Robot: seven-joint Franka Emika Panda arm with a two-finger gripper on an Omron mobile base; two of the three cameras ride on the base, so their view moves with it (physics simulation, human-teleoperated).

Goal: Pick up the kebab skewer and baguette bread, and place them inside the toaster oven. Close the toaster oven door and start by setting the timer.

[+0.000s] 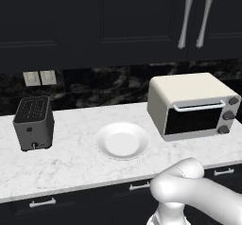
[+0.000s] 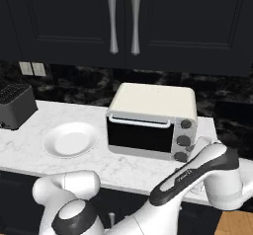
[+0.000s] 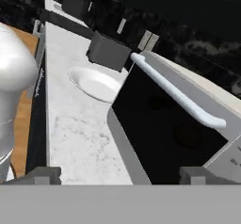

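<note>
Two claw fingertips sit wide apart at the bottom of the hand view, nothing between them, close in front of the toaster oven door, shut. Toaster oven stands right of frame centre on the marble desk; white plate at middle, dark slot toaster at left.

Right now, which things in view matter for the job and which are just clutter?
Job:
toaster oven
toaster oven door, shut
gripper, near the door

Lying about:
white plate
slot toaster
</note>
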